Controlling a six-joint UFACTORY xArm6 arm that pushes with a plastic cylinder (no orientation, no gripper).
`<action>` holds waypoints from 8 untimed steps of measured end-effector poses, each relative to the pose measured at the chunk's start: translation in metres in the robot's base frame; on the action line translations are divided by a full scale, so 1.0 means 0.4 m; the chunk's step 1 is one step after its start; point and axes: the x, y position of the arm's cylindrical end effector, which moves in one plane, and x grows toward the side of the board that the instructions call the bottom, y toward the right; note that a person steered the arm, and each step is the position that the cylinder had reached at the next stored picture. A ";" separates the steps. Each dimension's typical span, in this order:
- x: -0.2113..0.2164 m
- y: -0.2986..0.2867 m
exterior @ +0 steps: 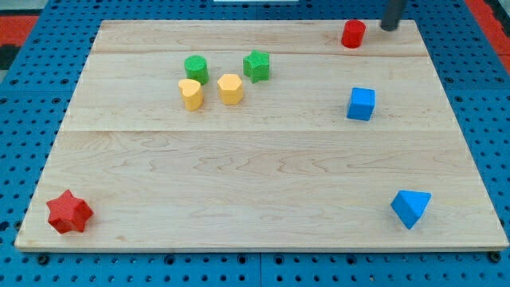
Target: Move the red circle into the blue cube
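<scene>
Nearest the camera sit the red star (pixel 69 213) and blue triangle (pixel 411 208), both irrelevant, while up top my tool, a bare rod holding nothing, has its tip (pixel 388 27) just right of the red circle (pixel 353 33), apparently untouched, poised above the blue cube (pixel 361 104) on the tabletop (pixel 255 175).

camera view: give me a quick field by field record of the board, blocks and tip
surface: pale wooden board on a blue pegboard
target pair: red circle block near the view's top right; blue cube block below it, apart
my tip: just right of the red circle, a small gap between them
cluster, upper left: green circle block, green star block, yellow heart block, yellow hexagon block
corners: red star block bottom left; blue triangle block bottom right
task state: red circle not yet at the blue cube
</scene>
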 end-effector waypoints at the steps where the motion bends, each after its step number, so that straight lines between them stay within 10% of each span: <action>1: 0.042 -0.204; 2: 0.197 -0.226; 8: 0.329 -0.033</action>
